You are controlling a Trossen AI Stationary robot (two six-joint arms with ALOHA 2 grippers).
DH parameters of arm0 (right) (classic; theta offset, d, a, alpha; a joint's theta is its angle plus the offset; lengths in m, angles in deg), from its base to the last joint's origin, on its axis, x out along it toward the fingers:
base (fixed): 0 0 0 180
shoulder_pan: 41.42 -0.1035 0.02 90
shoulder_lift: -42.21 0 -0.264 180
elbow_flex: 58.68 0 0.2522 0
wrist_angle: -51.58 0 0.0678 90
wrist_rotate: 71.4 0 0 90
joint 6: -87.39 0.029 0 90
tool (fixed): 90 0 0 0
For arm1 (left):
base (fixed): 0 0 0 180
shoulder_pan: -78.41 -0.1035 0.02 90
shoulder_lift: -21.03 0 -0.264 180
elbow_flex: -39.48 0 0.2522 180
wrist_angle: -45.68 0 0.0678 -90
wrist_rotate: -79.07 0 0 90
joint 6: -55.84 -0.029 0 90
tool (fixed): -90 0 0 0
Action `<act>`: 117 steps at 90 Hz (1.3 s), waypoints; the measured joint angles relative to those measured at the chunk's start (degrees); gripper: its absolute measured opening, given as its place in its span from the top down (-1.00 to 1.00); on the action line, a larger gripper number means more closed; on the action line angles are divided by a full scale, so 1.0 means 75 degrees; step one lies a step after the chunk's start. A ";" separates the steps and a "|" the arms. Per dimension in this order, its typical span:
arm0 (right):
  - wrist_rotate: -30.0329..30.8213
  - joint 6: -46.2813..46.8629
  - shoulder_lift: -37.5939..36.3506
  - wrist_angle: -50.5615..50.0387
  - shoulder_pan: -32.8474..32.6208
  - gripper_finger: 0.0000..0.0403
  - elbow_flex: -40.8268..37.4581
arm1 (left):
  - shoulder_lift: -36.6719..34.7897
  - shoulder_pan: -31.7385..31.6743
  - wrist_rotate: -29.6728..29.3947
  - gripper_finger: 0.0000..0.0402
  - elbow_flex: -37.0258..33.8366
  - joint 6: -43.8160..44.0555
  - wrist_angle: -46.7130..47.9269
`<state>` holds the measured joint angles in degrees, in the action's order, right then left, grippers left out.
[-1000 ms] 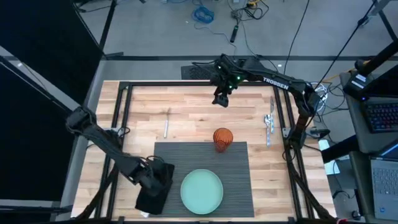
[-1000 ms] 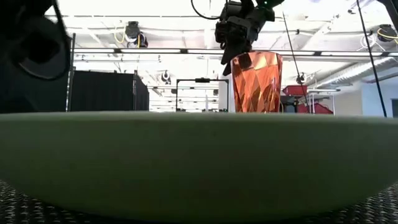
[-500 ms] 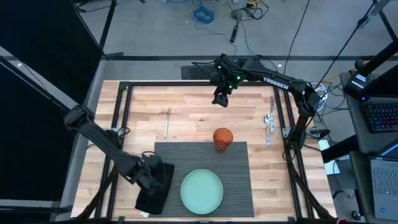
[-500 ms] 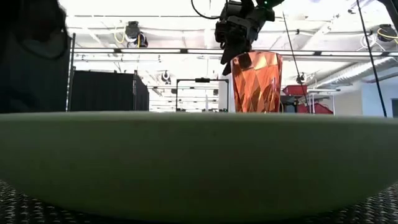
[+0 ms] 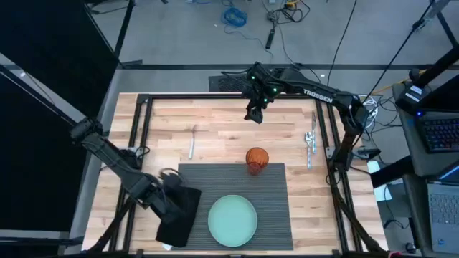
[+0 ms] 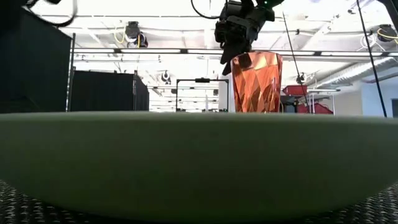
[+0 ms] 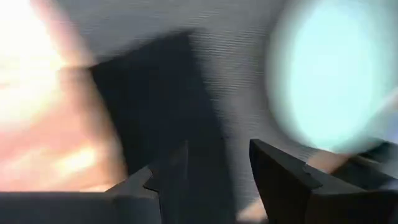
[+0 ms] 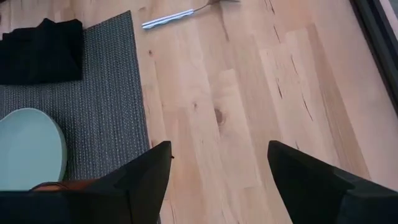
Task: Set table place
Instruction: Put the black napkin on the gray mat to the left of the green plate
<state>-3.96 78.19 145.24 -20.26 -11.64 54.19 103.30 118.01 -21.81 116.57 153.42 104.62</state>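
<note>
Left end effector, fingers apart, hangs over the napkin at the placemat's eight o'clock, likely squaring it; right end effector waits open at twelve.

Green plate, orange cup, black napkin, cutlery.

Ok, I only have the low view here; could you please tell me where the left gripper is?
Observer: The left gripper is above the black napkin, beside the plate, fingers open.
Operator: Is the right gripper holding the cup?
Observer: No, the right gripper is open over bare tabletop, beyond the cup.
Operator: Where is the cutlery?
Observer: Off the placemat: one piece on the left, others on the right.
</note>
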 joint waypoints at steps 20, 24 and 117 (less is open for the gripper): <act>0.0000 0.0065 -0.0003 0.0164 -0.0106 -0.26 0.0000 | 0.0615 -0.0514 -0.0178 0.22 -0.0097 -0.0464 -0.0894; 0.0002 0.0076 -0.0003 0.0158 -0.0145 -0.26 0.0000 | 0.0810 -0.0616 -0.0002 0.22 -0.0097 -0.0485 -0.0897; 0.0002 -0.0089 -0.0009 -0.0136 -0.0394 -0.26 0.0000 | 0.1911 -0.1064 0.0852 0.22 -0.0373 0.0348 0.1684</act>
<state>-3.94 77.52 145.17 -21.28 -14.59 54.19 117.64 110.04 -15.42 113.77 156.04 117.25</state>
